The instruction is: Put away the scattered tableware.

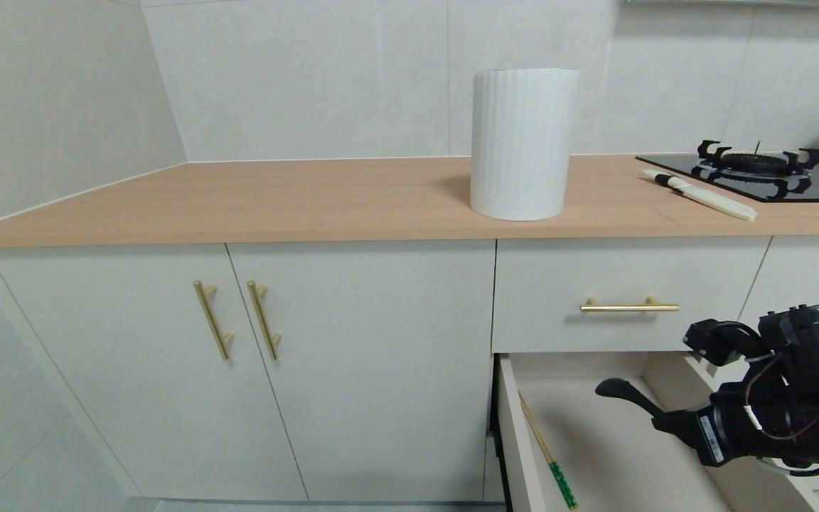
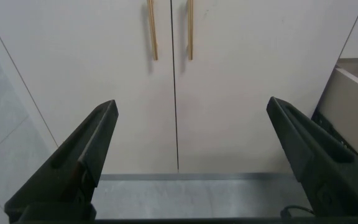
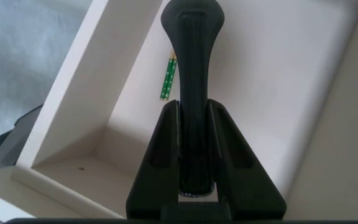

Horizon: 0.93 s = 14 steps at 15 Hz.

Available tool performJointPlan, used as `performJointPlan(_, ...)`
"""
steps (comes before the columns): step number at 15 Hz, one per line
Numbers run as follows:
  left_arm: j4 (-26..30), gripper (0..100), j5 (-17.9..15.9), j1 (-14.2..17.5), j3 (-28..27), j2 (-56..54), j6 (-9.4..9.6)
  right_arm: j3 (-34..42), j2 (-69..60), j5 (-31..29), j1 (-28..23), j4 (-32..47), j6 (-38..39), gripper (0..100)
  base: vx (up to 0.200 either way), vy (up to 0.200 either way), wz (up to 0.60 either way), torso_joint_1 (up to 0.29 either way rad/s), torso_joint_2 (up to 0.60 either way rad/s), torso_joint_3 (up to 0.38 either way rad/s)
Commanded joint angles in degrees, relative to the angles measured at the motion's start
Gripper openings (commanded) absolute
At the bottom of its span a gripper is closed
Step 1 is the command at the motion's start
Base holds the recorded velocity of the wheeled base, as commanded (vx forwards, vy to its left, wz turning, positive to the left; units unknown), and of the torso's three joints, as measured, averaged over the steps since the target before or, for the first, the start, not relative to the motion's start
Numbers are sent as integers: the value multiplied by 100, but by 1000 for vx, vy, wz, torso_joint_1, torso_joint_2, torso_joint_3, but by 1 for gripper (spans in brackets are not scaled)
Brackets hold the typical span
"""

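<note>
Pinching a black utensil handle (image 3: 193, 37) between its fingers, the right gripper (image 3: 194, 134) hangs over the open drawer (image 1: 520, 434), where a pair of green-tipped chopsticks (image 1: 548, 455) lies along the left wall. The left gripper (image 2: 191, 155) is spread wide, facing the closed cabinet doors (image 2: 229, 93). Up on the worktop (image 1: 274, 199), a white ribbed canister (image 1: 521, 142) stands near the front edge, a pale-bladed knife (image 1: 701, 194) lying farther right beside the black hob (image 1: 751, 174). Pale tiles line the wall behind.
</note>
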Motion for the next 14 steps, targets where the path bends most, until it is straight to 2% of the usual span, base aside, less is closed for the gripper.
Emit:
performJointPlan(1, -4, 100, 0, 0, 0, -2, 0, -6, 105, 8, 1, -2, -1, 0, 0, 0, 0, 0, 0, 0)
performJointPlan(6, -4, 100, 0, 0, 0, -2, 0, -112, 773, -36, 1, -11, -72, 0, 0, 0, 0, 0, 0, 0)
performJointPlan(10, -4, 100, 0, 0, 0, -2, 0, -657, 2004, -493, 1, -11, 755, 0, 0, 0, 0, 0, 0, 0)
performJointPlan(14, -4, 100, 0, 0, 0, -2, 0, -964, 2847, -519, -25, -11, 860, 0, 0, 0, 0, 0, 0, 0)
